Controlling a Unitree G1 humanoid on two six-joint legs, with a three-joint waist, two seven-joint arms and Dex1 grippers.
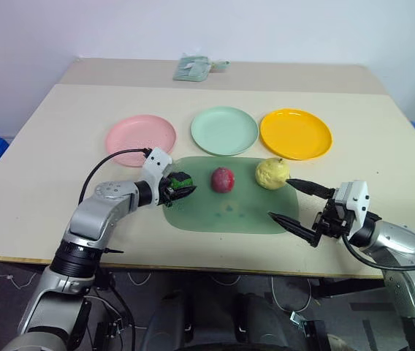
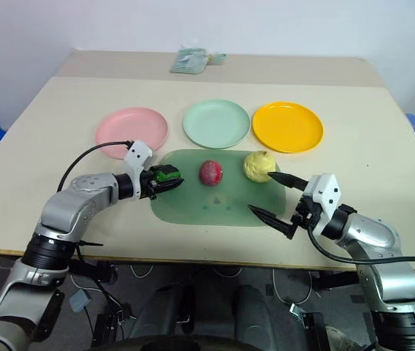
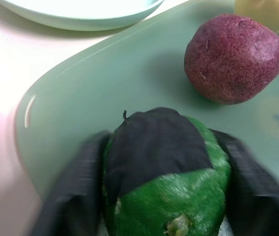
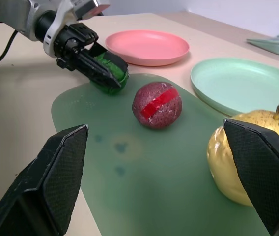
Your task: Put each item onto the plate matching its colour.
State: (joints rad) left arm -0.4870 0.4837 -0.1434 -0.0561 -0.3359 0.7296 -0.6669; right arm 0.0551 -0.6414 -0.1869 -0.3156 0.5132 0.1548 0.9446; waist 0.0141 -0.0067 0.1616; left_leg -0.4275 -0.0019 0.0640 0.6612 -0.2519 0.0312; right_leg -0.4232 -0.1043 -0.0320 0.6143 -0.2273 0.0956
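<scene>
**Green fruit pinched in my left gripper, on the tray's left end**

Green fruit (image 1: pixel 180 182), dark, with a black patch on top, sits at the left end of the green tray (image 1: pixel 226 216). My left gripper (image 1: pixel 180 187) is pressed onto it, one black finger on each flank, patch facing up between them in the left wrist view. Whether it is lifted or resting on the tray, I cannot tell. It looks like a light, rigid toy with a slightly rough skin, so I'd judge it won't squash; being rounded, it could roll out of a shallow pinch. The grip across the widest part looks right.

Red-magenta ball (image 1: pixel 223 179) lies just beside it on the tray, near the middle, apart from my fingers. It looks matte and pitted with a red stripe; I'd take it across the middle, since it will probably roll if nudged. Lumpy pale yellow fruit (image 1: pixel 272 173) sits at the tray's right far corner, stem up; the bumps should give purchase, so grip the sides below the stem.

My right gripper (image 1: pixel 295 203) is spread wide, holding nothing, hovering at the tray's right edge near the yellow fruit, not touching.

Beyond the tray on the tabletop (image 1: pixel 39 183), a row of bare plates: pink plate (image 1: pixel 140 135) left, mint green plate (image 1: pixel 224 130) centre, orange-yellow plate (image 1: pixel 295 134) right. The mint plate is nearest the green fruit's target, just past the tray's far edge. A crumpled greenish bag (image 1: pixel 194 68) lies at the far side, well apart.
</scene>
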